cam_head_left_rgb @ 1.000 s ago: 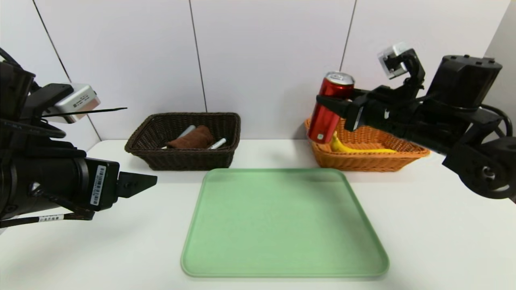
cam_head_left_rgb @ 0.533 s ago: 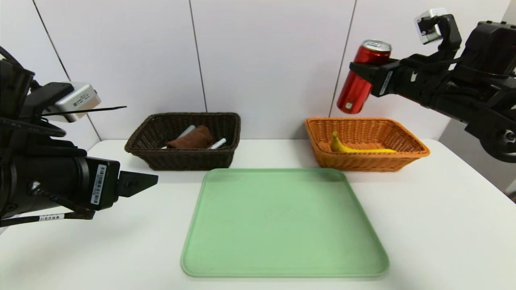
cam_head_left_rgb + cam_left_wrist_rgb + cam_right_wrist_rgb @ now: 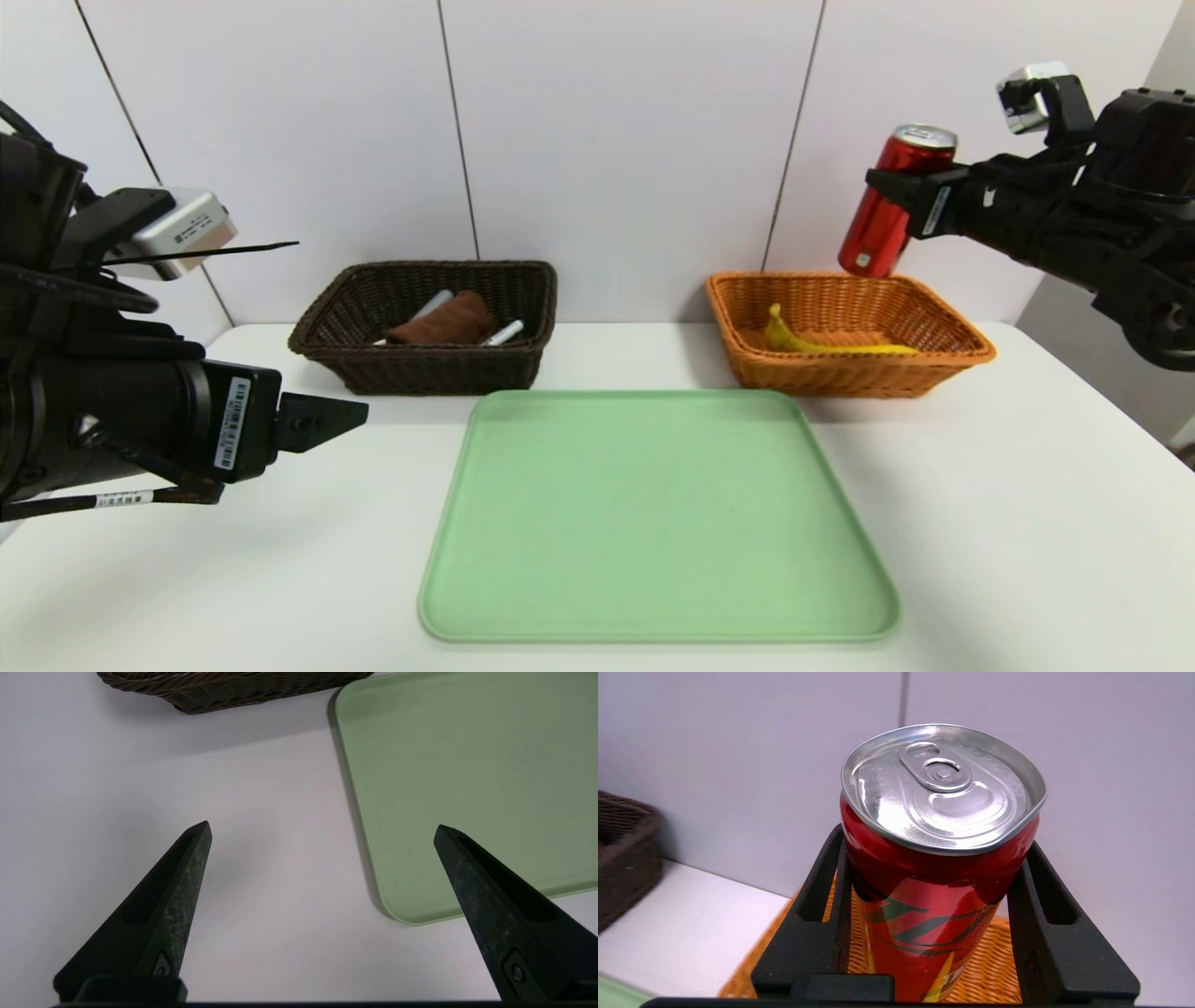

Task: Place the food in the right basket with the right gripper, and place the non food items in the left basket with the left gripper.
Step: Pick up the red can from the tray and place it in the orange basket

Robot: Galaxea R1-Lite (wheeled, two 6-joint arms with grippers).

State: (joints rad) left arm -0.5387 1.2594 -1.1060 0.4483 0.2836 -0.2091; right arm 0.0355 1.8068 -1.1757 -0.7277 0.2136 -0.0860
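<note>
At the far left, the left gripper (image 3: 322, 422) is held parked above the white table (image 3: 1027, 523), its jaws spread wide with nothing between them, just beside the near left corner of the green tray (image 3: 653, 523). Behind it, the dark brown wicker basket (image 3: 429, 369) is seen by the wall, with the rolled brown cloth (image 3: 443, 320) laid inside; a white marker (image 3: 504, 332) is touching it on one side, and a pale handle, probably the peeler's (image 3: 428, 306), is partly hidden on the other. The tray is set in the middle, in front of both baskets. Further right, the banana (image 3: 822, 343) is laid in the orange wicker basket (image 3: 850, 373). The red drink can (image 3: 887, 219) is gripped near its silver top by the right gripper (image 3: 910, 191), tilted, and held in the air above the back rim of the orange basket.
</note>
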